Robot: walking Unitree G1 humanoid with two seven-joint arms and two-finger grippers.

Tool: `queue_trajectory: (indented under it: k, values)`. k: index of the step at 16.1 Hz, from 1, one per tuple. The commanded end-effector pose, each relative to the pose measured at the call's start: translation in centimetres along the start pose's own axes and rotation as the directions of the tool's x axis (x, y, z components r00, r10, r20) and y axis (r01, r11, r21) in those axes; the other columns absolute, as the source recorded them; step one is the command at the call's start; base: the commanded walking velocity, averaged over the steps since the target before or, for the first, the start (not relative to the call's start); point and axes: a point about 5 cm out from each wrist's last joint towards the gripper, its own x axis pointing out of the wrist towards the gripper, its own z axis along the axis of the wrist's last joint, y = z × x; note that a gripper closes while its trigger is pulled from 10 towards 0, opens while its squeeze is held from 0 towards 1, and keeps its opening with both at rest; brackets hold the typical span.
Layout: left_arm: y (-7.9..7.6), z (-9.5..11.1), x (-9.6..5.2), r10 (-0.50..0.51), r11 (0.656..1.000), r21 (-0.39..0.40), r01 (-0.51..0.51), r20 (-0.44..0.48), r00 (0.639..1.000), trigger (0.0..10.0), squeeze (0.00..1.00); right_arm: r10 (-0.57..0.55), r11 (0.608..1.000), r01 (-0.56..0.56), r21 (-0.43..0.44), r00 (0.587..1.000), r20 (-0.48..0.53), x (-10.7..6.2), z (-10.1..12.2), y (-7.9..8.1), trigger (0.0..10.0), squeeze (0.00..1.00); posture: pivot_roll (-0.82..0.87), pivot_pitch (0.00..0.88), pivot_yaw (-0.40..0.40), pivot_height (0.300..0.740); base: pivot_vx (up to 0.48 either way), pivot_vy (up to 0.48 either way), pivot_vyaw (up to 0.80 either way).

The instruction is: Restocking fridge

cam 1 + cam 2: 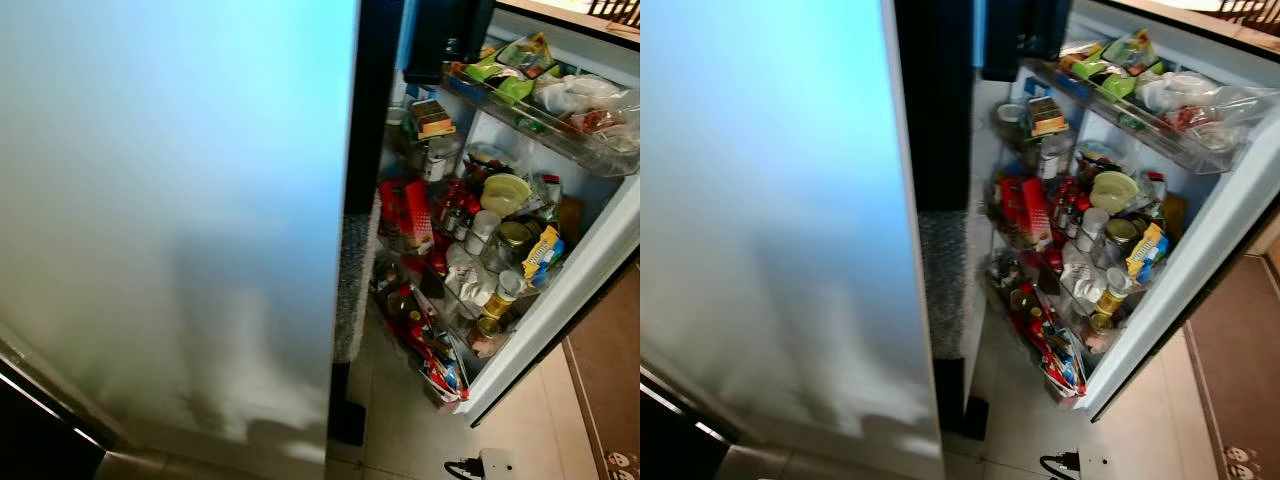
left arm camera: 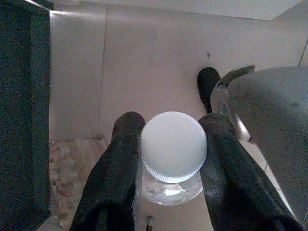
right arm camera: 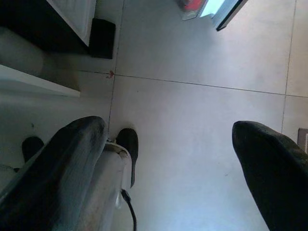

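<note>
left gripper (image 2: 173, 144) is clamped on a clear water bottle (image 2: 173, 159), one black finger on each side of the neck just under the white ribbed cap (image 2: 173, 144), with pale floor tile (image 2: 144, 57) below it. right gripper (image 3: 168, 159) hangs over the same tile with its fingers (image 3: 77, 144) spread wide apart and nothing between them.

in the head views the closed pale fridge door (image 1: 170, 200) takes the whole 9 o'clock side, while the open fridge door (image 1: 590, 260) swings out at 3 o'clock. its door shelves (image 1: 540, 125) are crowded: snack bags (image 1: 505, 70) toward 1 o'clock, a red carton (image 1: 405, 215) near centre, jars and cans (image 1: 505, 240) at 3 o'clock, sachets (image 1: 440, 365) down at 5 o'clock.

my read: the bottle is picked and being carried, so the placing step is not yet begun. next the left arm would need to rise and reach toward 2 o'clock, and a free slot has to be found first; the door racks look nearly full.
</note>
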Motion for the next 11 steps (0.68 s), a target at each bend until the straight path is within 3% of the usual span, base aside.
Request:
queue_trajectory:
  k: [1,11]
  values:
    - [-0.14,-0.30,-0.02,-0.012,1.000,0.015,0.012,-0.019,1.000,10.0,0.00,0.024,1.000,-0.024,-0.018,1.000,-0.014,-0.05,-0.54,0.34,10.0,0.00,-0.02,0.000,-0.013,0.740,0.000,-0.458,0.00]
    - [-0.13,-0.30,-0.02,-0.017,1.000,0.018,0.017,-0.020,1.000,10.0,0.00,0.059,0.997,-0.058,-0.059,0.998,0.009,0.02,-0.27,0.89,10.0,0.00,-0.01,0.000,-0.007,0.740,0.000,-0.457,0.00]
